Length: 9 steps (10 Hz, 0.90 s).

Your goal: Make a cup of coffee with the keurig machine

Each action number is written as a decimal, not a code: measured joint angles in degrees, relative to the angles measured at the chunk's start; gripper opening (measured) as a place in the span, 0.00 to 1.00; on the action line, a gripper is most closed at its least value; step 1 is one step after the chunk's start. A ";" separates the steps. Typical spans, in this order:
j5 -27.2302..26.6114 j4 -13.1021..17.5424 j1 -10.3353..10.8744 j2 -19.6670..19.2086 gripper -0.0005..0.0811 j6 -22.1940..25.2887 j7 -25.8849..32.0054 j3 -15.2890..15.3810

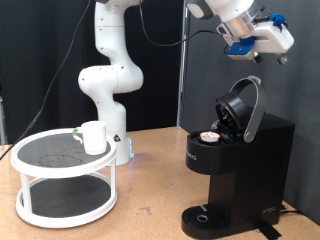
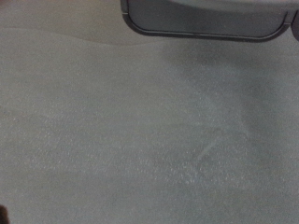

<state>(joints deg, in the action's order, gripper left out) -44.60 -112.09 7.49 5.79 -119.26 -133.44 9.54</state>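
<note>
- I see the keurig machine (image 1: pixel 232 165) on the bench with its lid (image 1: pixel 243 108) raised and a pod (image 1: pixel 209 137) seated in the holder.
- The cup (image 1: pixel 94 137) sits well apart on the white two-tier stand (image 1: pixel 30 160), not on the drip base.
- My gripper (image 1: pixel 262 44) hangs above the lid, holding nothing that I can see; its jaws stand open.

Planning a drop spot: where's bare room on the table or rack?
Bare table between the white rack and keurig machine. Rack's top shelf is free except the cup at its right edge. Machine's drip base is bare. The hand hangs above the open lid.
</note>
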 joint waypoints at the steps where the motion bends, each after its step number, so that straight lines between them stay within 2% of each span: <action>1: 0.05 -0.23 -0.04 0.00 0.91 0.03 0.08 0.00; 2: 0.27 -0.52 -0.07 0.00 0.89 0.07 0.08 0.00; 3: 0.62 -0.90 -0.09 0.00 0.66 0.19 0.08 -0.01; 4: 0.96 -1.35 -0.10 -0.01 0.66 0.22 0.08 -0.01; 5: 1.20 -1.79 -0.10 0.00 0.44 0.22 0.08 -0.01; 6: 1.31 -2.24 -0.10 0.00 0.27 0.23 0.08 -0.01; 7: 1.36 -2.64 -0.10 0.00 0.27 0.23 0.10 -0.01; 8: 1.37 -2.95 -0.11 0.00 0.08 0.23 0.17 -0.01; 9: 1.37 -3.22 -0.12 0.01 0.08 0.23 0.27 -0.02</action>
<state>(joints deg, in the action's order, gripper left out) -43.24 -115.31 7.37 5.80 -119.03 -133.16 9.52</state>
